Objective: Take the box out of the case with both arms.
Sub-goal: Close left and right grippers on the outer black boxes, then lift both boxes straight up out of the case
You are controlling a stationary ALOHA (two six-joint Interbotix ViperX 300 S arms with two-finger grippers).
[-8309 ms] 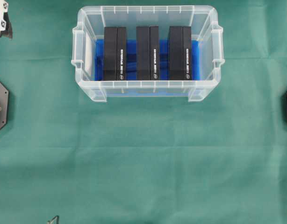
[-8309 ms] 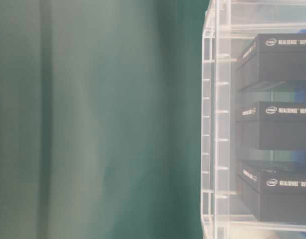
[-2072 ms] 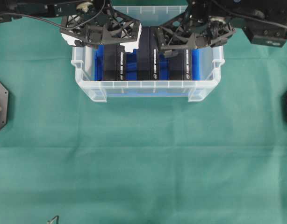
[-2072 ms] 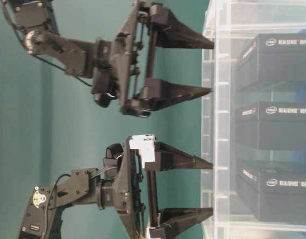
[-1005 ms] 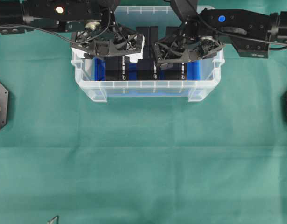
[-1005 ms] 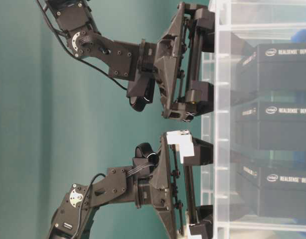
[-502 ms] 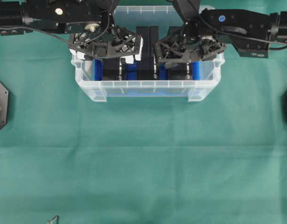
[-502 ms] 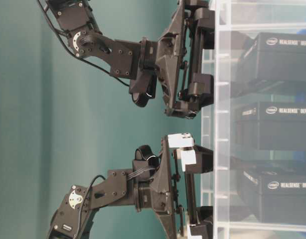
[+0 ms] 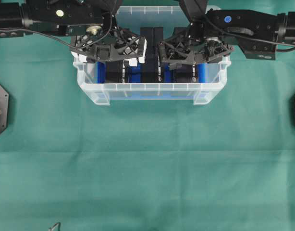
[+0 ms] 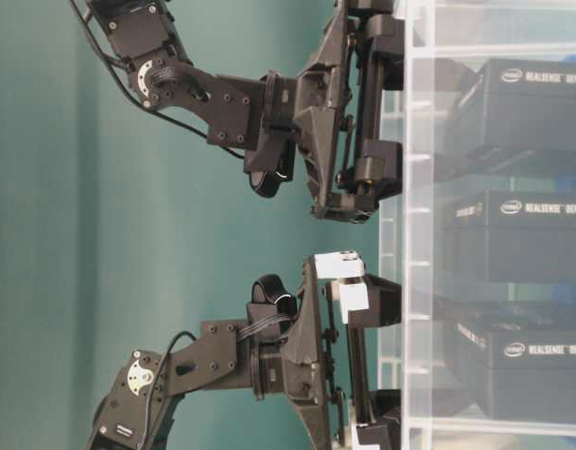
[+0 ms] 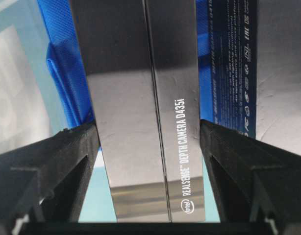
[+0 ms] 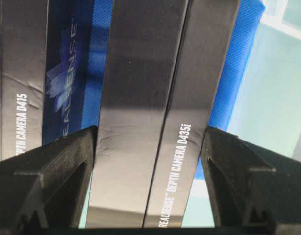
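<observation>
- Since both claws stood fully spread one second ago, the main change is that each has narrowed onto a box inside the clear rectangular plastic case (image 9: 152,89) with the blue sheet on its bottom; both now sit low within its rim on the green-covered table (image 9: 147,168).
- We judge that the grasp step is finished and the lifting step comes next; no box has risen yet, all three remain standing in the case.
- Our left claw (image 11: 148,137), the one with white parts, is partly closed, and its two black fingers (image 11: 67,152) press on both sides of the leftmost black rectangular camera box (image 11: 145,112).
- Our right claw (image 12: 148,137) is in the same state, its fingers (image 12: 57,156) clamped on the rightmost black camera box (image 12: 150,112).
- Between them, the middle black box (image 9: 152,53) stays free, and no claw touches it.
- From the side view, both claws (image 10: 363,309) reach down through the open top of the case.
</observation>
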